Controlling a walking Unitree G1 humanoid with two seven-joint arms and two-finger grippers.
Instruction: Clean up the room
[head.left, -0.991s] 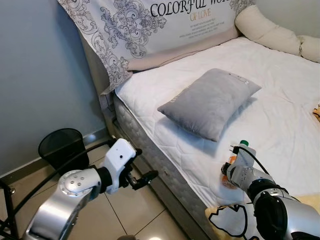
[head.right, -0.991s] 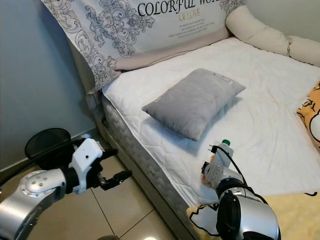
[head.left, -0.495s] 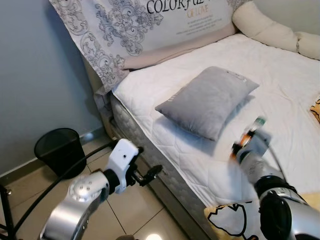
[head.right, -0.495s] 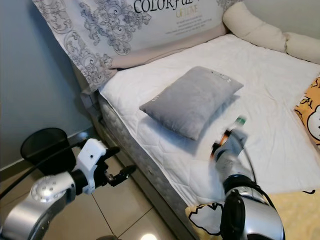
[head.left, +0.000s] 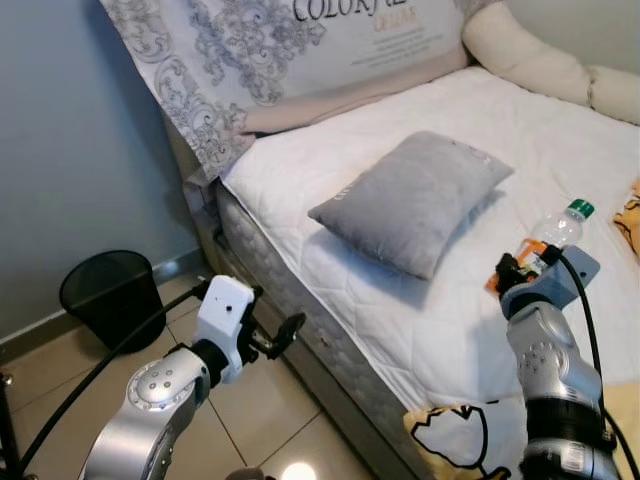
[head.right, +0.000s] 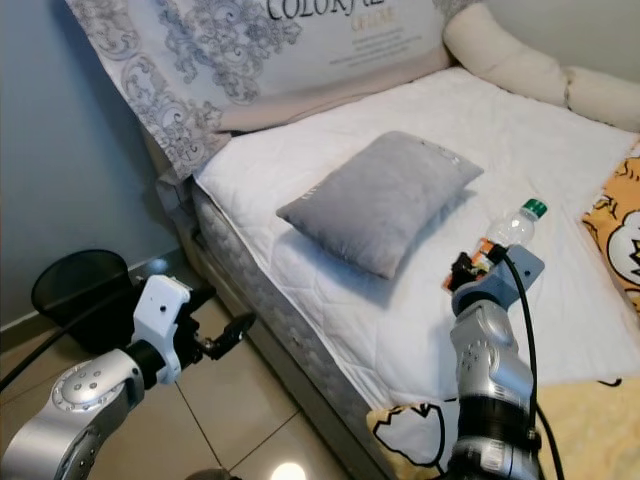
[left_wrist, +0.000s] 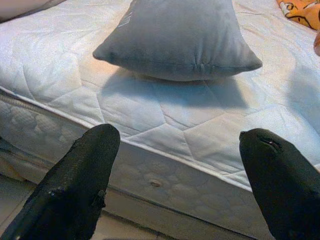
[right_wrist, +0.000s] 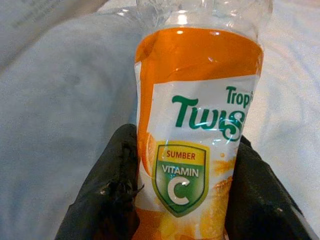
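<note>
A clear plastic bottle (head.left: 556, 231) with an orange label and green cap is held above the white bed, tilted up to the right. My right gripper (head.left: 520, 270) is shut on the bottle (right_wrist: 192, 135); its black fingers (right_wrist: 107, 192) clamp the label on both sides. My left gripper (head.left: 283, 336) hangs low beside the bed's edge over the tiled floor, open with nothing between its fingers (left_wrist: 75, 185). A grey pillow (head.left: 412, 200) lies on the mattress (head.left: 330, 270), left of the bottle.
A black mesh waste bin (head.left: 108, 297) stands on the floor by the blue-grey wall, left of my left arm. A large patterned cushion (head.left: 280, 50) and a cream bolster (head.left: 530, 50) lean at the bed's head. A yellow cartoon blanket (head.left: 470, 440) lies at the bed's near corner.
My right arm has raised the bottle off the mattress and carried it up and to the right. The left gripper has stayed low by the bed. The camera shifted slightly.
</note>
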